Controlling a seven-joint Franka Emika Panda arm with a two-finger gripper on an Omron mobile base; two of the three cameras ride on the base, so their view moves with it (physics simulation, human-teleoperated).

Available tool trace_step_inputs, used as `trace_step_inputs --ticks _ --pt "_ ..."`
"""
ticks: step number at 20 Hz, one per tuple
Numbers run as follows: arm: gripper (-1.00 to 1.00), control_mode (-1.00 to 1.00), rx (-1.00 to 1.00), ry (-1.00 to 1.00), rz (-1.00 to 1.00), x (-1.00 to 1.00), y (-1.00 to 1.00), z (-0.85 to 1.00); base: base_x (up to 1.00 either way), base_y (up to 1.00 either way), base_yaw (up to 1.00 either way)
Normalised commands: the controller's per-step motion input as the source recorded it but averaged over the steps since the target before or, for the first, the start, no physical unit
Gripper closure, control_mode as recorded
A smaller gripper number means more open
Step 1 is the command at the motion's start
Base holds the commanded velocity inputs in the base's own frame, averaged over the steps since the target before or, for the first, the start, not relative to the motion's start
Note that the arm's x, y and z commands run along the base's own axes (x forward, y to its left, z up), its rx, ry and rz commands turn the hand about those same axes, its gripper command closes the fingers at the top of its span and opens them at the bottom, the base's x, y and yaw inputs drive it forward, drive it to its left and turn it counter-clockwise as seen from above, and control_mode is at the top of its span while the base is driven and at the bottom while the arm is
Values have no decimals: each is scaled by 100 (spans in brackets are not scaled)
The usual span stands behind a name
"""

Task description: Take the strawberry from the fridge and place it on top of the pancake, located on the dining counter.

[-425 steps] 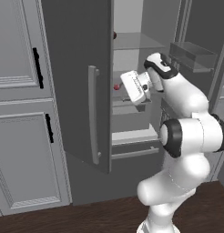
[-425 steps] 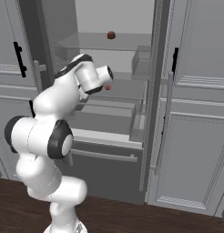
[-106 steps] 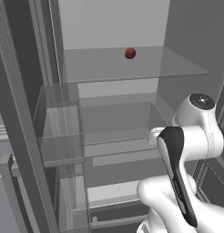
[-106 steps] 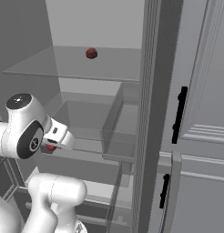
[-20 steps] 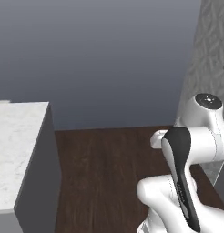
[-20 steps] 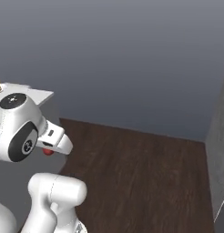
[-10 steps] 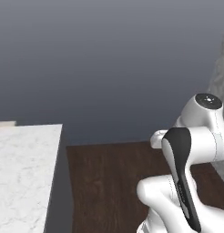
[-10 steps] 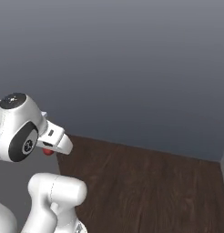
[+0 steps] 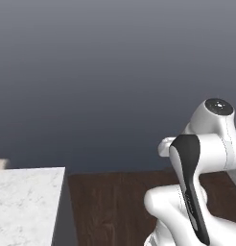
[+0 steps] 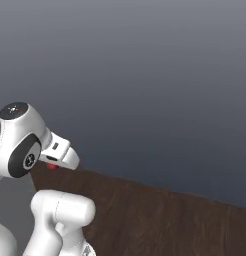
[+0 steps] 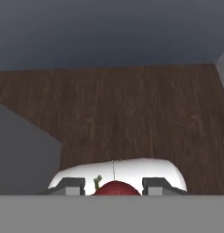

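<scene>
**Strawberry held in gripper, arm tucked, dining counter corner in view**

Gripper (image 11: 112, 190) seen in hand view with jaws narrow, clamped on strawberry (image 11: 114, 188): red fruit sitting between the two dark finger tips, small green stem poking up at its left. Only top of the berry visible, rest cut by bottom edge. Below and beyond it, dark wood floor (image 11: 132, 113) running across the frame; grey slanted block at left of hand view, cannot tell what it belongs to.

In right base view, hand folded close to the arm's upper joint, gripper (image 10: 51, 165) pointing right and slightly down, small red patch of the strawberry (image 10: 52, 165) just showing under the white hand. Finger tips mostly hidden by the hand body here. Floor (image 10: 160, 220) behind and below, plain dark grey-blue wall (image 10: 145, 75) above.

In left base view, white marble-look dining counter (image 9: 24, 202) at lower left, corner and right edge visible, grey side panel dropping to the floor (image 9: 110, 206). Top surface bare in the visible part. Small pale patch at far left edge just above the slab, too little shown to identify. Arm at lower right, well apart from the counter, dark wood between them. Hand hidden behind the arm's own links in this view.

Strawberry off any surface, carried in the air over the floor, not over the counter.
</scene>
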Motion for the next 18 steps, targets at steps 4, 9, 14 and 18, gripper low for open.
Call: trace_step_inputs --ticks 4,9,14,18 --pt "100 100 0 0 0 0 0 0 100 6 50" --pt "100 100 0 0 0 0 0 0 100 0 59" --pt "100 100 0 0 0 0 0 0 100 -26 68" --pt "100 100 0 0 0 0 0 0 100 -27 77"
